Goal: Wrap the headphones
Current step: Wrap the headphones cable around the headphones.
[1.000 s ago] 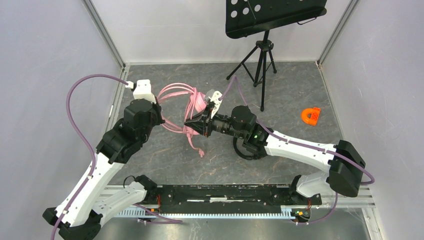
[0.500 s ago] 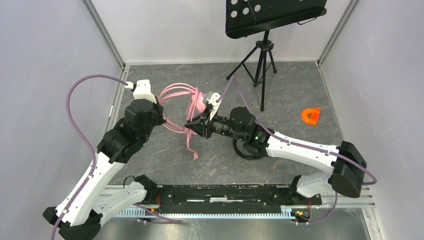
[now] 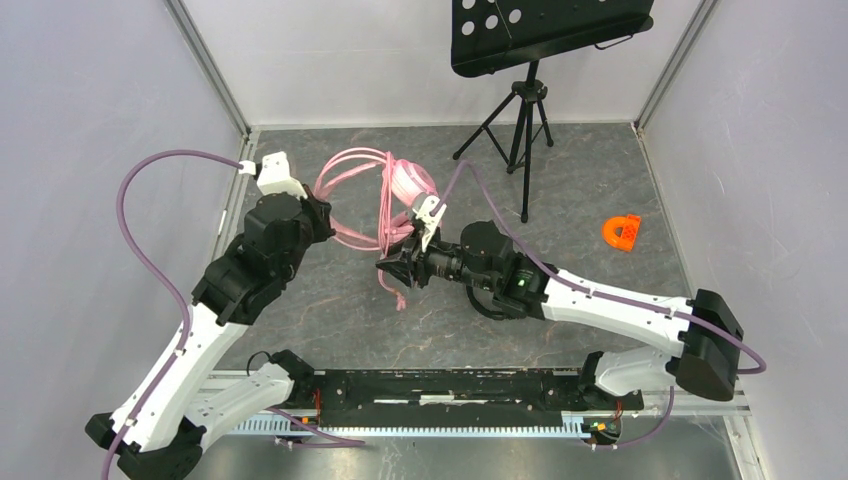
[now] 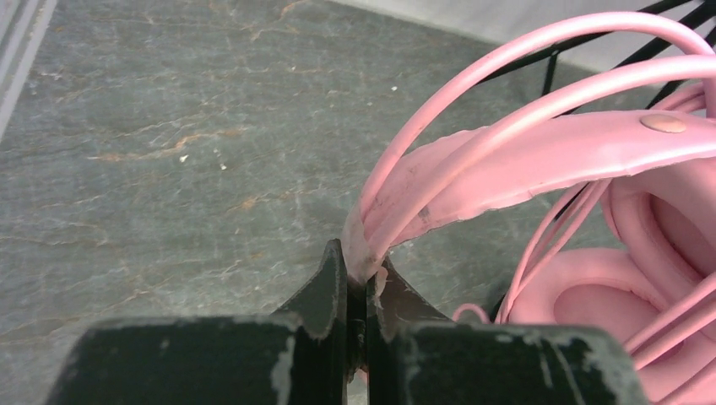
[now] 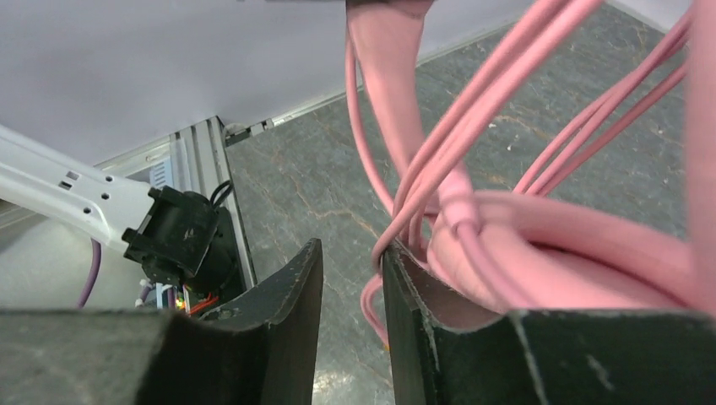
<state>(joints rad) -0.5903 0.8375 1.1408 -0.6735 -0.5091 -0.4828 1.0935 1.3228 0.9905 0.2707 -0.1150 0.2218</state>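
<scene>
The pink headphones hang above the floor with their long pink cable looped around them. My left gripper is shut on the pink headband, pinching it right at the fingertips. My right gripper sits just below the ear cups. In the right wrist view its jaws stand apart with floor showing between them, and cable strands brush the inner edge of the right finger. The cable's loose end dangles down. A black curved band, mostly hidden, shows under the right forearm.
A black music stand on a tripod stands at the back, right of the headphones. A small orange plastic piece lies on the floor at the right. White walls close in the left, back and right sides.
The right gripper has opened partway. The left gripper has swung the headphones up and farther back.
</scene>
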